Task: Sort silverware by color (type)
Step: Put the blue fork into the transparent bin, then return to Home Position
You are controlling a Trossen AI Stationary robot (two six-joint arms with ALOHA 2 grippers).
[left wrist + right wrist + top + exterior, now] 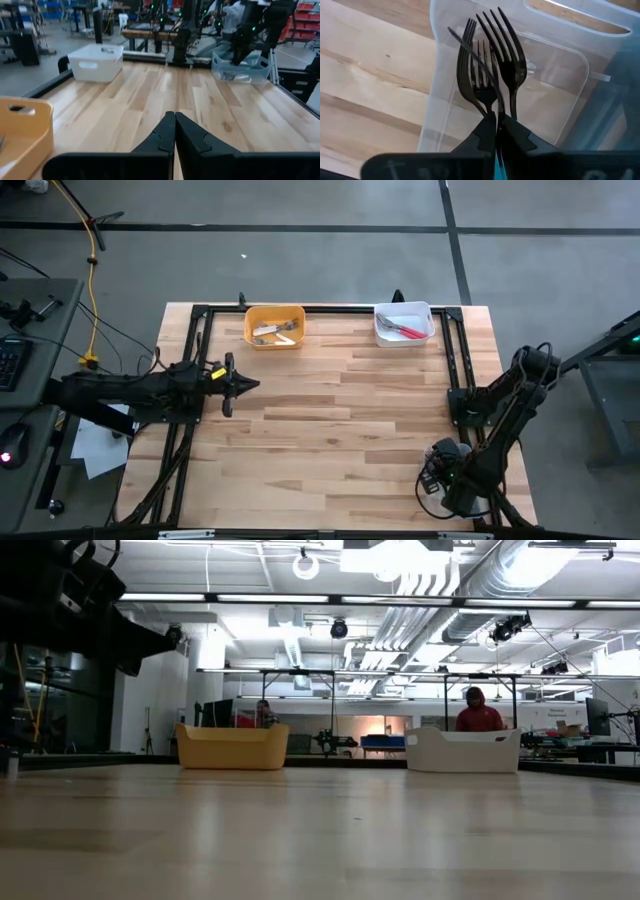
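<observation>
1. Silverware already lies sorted in the yellow bin and white bin at the bench's far edge.
2. Our left tool waits closed, empty, at the left.
3. Our right tool grips forks over a clear bin; next, we judge, release them inside.

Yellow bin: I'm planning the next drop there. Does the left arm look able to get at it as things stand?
Probably yes. The left end effector hangs shut and empty over bare table close to the yellow bin, and nothing lies between them.
</observation>
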